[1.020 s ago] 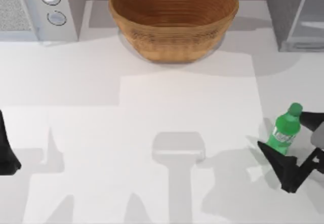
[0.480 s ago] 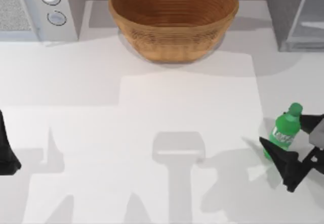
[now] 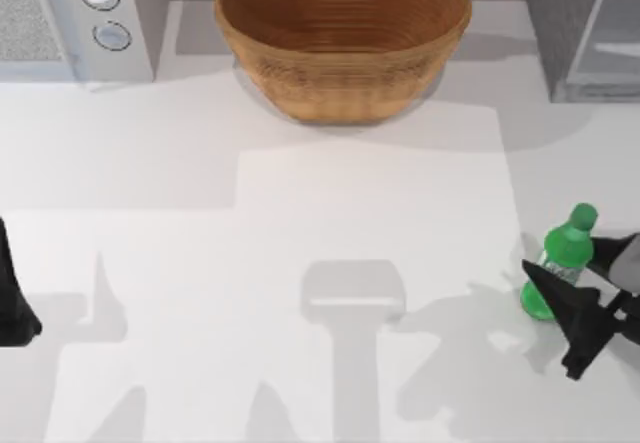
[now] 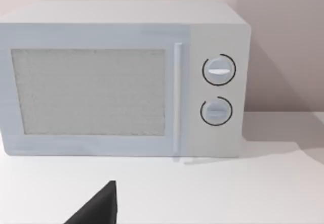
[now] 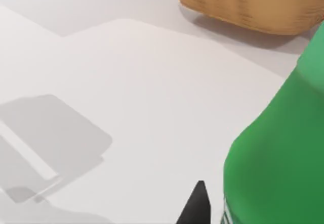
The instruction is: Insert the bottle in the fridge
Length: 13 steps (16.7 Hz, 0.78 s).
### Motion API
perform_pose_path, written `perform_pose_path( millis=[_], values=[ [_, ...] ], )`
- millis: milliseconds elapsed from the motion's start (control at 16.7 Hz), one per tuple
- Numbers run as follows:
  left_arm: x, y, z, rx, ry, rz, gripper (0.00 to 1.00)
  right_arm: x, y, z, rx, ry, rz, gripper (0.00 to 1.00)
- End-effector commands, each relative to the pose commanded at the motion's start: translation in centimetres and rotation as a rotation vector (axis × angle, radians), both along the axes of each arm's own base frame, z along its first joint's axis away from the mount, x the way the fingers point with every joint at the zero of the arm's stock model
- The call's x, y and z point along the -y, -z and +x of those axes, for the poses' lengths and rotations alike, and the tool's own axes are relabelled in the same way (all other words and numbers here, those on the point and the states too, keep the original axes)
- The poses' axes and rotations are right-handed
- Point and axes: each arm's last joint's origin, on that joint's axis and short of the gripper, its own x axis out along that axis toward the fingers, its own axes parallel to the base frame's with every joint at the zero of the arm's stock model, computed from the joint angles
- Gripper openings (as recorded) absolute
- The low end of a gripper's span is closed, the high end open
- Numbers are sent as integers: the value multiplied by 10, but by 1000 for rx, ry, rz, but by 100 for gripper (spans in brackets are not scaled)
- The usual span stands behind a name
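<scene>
Bottle (image 3: 562,261) upright on bench (image 3: 300,263) nr right edge, your right claw (image 3: 585,278) w/ fingers either side of it, can't tell if clamped, fridge (image 3: 580,28) far right corner, left arm parked at left edge.

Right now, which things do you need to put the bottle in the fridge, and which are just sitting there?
Needed: bottle, fridge, right gripper around the bottle.
Just sitting: basket, microwave, left gripper parked at the table's left edge.

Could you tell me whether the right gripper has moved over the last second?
Yes. The right gripper has slid toward the top view's right edge around the bottle, against the fixed basket.
</scene>
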Motion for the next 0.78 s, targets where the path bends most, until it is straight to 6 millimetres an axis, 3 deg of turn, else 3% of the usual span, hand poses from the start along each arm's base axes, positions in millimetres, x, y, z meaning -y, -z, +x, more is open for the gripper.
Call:
perform_pose_path(
  millis=[600,780],
  values=[
    [0,0,0,0,0,0,100,1,0,0,-1,1,0,1],
    [0,0,0,0,0,0,100,9,-3,3,3,-5,-9,1]
  ],
)
